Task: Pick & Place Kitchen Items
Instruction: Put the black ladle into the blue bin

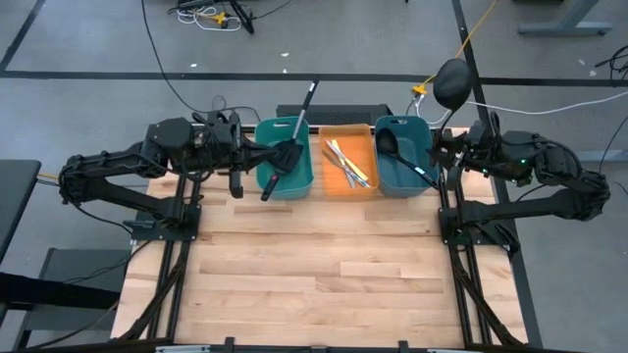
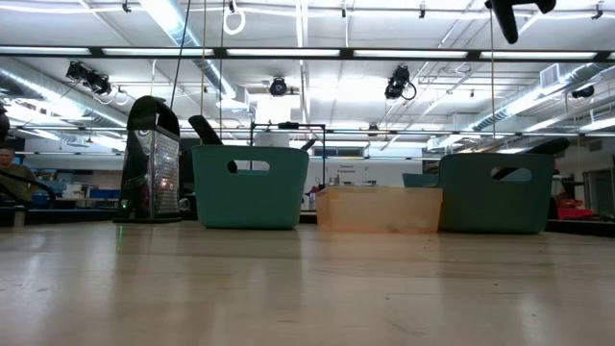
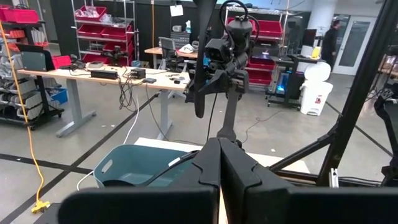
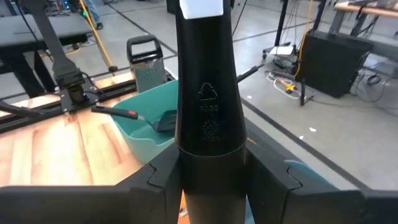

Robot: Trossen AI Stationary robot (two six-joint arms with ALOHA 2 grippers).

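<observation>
Black ladle (image 4: 210, 93) between right fingers (image 4: 155, 177).

Overall light: bright, even, indoor.
Source: long ceiling light strips (image 2: 183, 24) in the low view, running across overhead.
Glare: pale reflected streaks on the wooden table (image 2: 307, 288); strips blown out white.
Shadows: soft and short under the arms on the table in the high view.
Focus: near table surface in the low view is smeared; the black handle (image 4: 210, 93) filling the right wrist view is slightly soft.
Backlight: bins read dark against the bright room.
</observation>
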